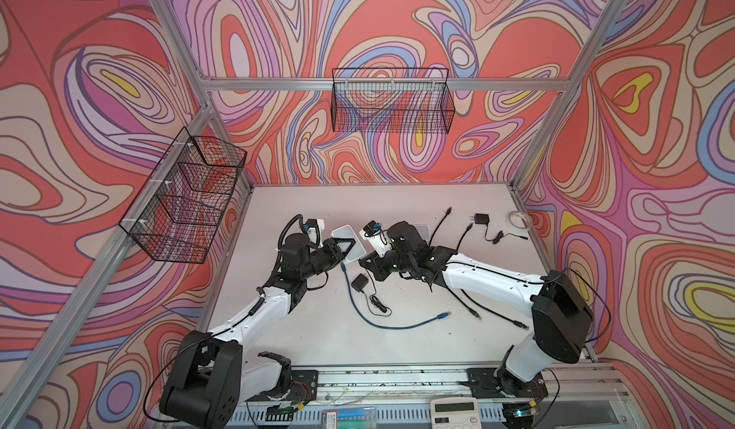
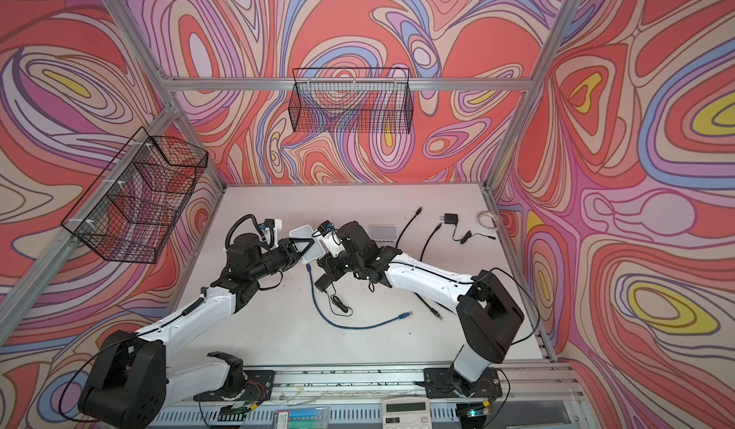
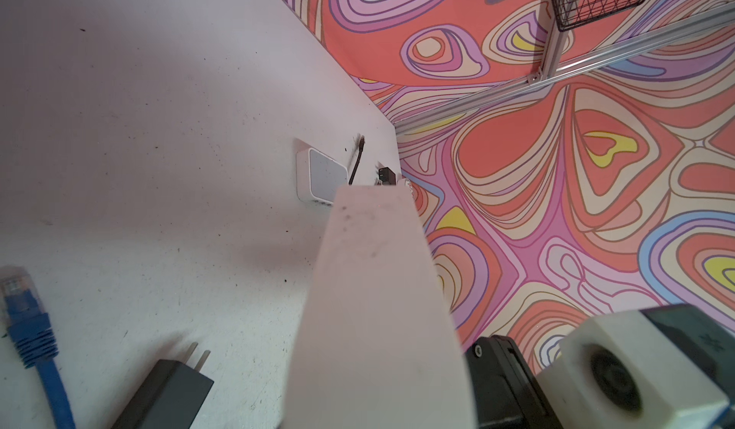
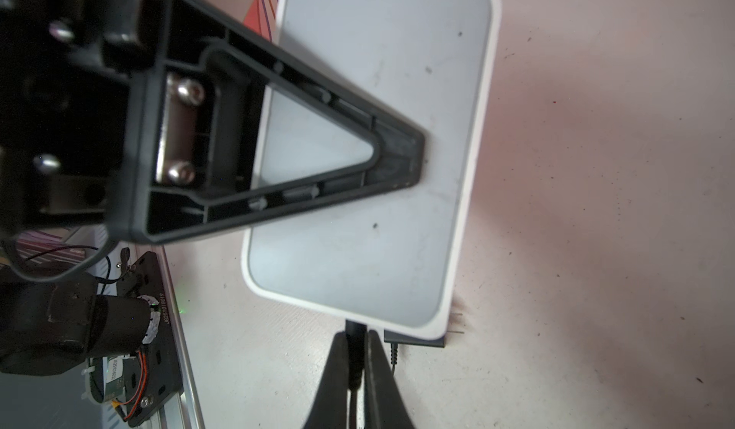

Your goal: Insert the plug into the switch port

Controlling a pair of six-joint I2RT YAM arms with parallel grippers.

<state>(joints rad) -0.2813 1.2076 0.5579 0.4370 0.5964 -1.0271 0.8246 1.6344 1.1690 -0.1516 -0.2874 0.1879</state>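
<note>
The white switch (image 1: 352, 237) (image 2: 301, 233) hangs tilted above the table, and my left gripper (image 1: 347, 249) (image 2: 305, 249) is shut on it. One black triangular finger (image 4: 397, 160) of that gripper lies across the switch's top face (image 4: 397, 69). In the left wrist view the switch body (image 3: 378, 307) hides the fingers. My right gripper (image 4: 356, 337) (image 1: 368, 264) is shut on a black plug (image 4: 355, 351). The plug's tip meets the switch's near edge and passes out of sight there. The port is hidden, so I cannot tell how deep the plug sits.
A blue cable (image 1: 397, 325) and a black power adapter (image 1: 361, 282) lie under the grippers. A second switch (image 2: 384, 232), black cables (image 1: 441, 224), another adapter (image 1: 482, 219) and a tape roll (image 1: 519, 220) sit at the back right. Wire baskets (image 1: 391, 101) hang on the walls.
</note>
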